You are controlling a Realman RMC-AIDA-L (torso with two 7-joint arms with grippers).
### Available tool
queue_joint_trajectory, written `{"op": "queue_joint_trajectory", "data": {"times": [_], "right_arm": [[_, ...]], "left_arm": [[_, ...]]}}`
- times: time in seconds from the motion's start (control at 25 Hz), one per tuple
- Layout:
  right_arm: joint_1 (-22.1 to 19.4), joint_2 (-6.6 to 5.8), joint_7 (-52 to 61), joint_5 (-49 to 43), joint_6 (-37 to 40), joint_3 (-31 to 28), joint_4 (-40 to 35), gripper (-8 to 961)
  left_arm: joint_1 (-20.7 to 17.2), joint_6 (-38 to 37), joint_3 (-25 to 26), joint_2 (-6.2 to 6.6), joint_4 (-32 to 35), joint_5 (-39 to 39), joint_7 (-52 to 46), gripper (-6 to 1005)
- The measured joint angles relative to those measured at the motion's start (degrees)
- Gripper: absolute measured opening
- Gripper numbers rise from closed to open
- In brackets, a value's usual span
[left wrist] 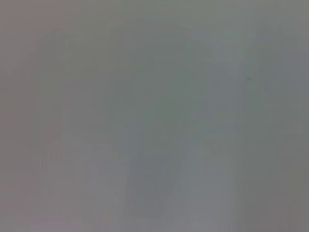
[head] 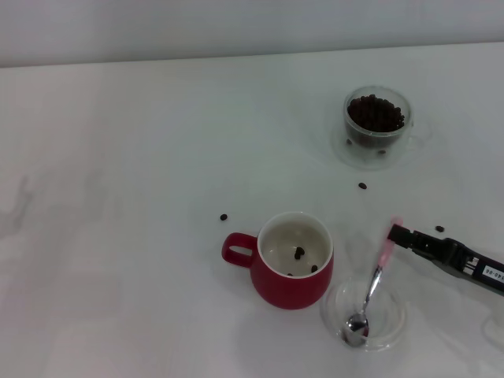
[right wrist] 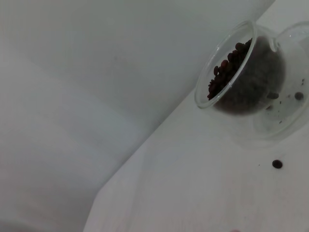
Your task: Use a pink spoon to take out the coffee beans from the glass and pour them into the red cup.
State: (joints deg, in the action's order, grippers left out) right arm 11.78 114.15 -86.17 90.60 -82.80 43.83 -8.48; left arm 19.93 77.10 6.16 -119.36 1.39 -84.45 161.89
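Right gripper (head: 396, 234): black, reaching in from the right edge, met at the pink handle tip; whether clenched on it cannot be told.
Pink-handled metal teaspoon (head: 372, 290): bowl rested in a shallow clear round dish (head: 391, 329).
Dark coffee beans (head: 376, 112): heaped in the clear double-walled glass (head: 377, 126), far right.
Deep red ceramic mug (head: 290, 261): beside the dish, few beans inside.
Advice: handle should be gripped firmly before lifting.
Left gripper: not seen.

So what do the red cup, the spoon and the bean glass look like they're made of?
The red cup looks like glazed ceramic: opaque, glossy deep red outside, cream inside. The pink spoon has a shiny, mirror-like bowl, likely polished metal, and a matte pale pink handle, probably plastic or a coating. The glass is clear, apparently glass, with the coffee beans visible through its wall.
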Motion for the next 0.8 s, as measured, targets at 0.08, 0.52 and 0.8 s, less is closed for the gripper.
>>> {"op": "queue_joint_trajectory", "data": {"times": [0.08, 0.52, 0.8], "right_arm": [[0.0, -0.09, 0.0, 0.0, 0.0, -0.2, -0.2, 212], [0.0, -1.94, -0.1, 0.9, -0.2, -1.2, -0.6, 255], [-0.6, -3.18, -1.4, 1.0, 1.8, -8.7, -5.8, 256]], "left_arm": [[0.0, -0.1, 0.0, 0.00, 0.0, 0.0, 0.0, 744], [0.1, -0.1, 0.0, 0.07, 0.0, -0.1, 0.0, 744], [0.5, -0.2, 0.0, 0.10, 0.4, -0.2, 0.0, 744]]}}
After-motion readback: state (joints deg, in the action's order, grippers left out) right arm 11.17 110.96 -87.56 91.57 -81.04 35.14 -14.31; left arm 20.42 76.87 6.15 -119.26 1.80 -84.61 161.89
